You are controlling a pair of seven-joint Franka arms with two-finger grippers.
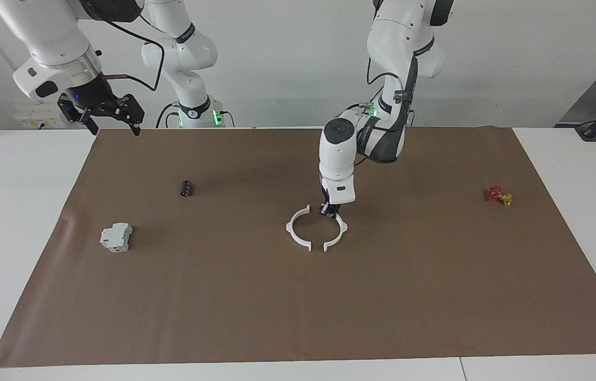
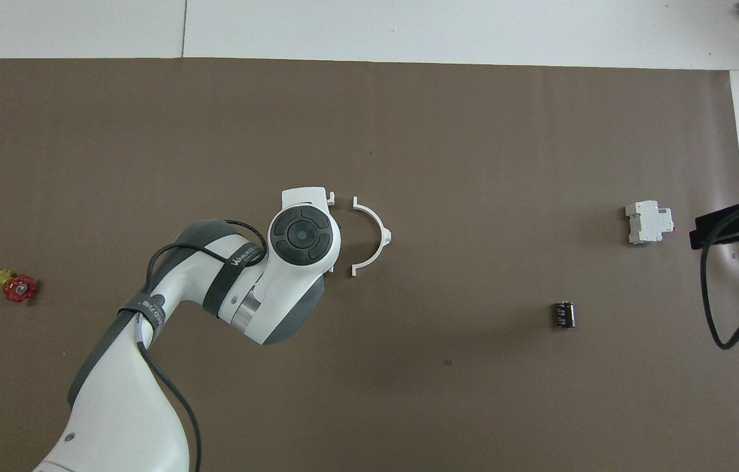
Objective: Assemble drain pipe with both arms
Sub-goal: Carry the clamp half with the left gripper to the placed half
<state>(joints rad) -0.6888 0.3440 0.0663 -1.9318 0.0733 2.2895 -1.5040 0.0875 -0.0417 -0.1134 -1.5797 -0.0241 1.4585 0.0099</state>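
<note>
Two half-rings (image 1: 300,233) apart; left gripper (image 1: 328,211) clamping one.

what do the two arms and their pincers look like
Both arms are glossy white, rounded segments. The left arm has dark grey joint sleeves, a round dark cap, a black cable and grey lettering. The right arm has a silver wrist ring, a black cable and a blue light. Left pincer and right pincer are black.
</note>
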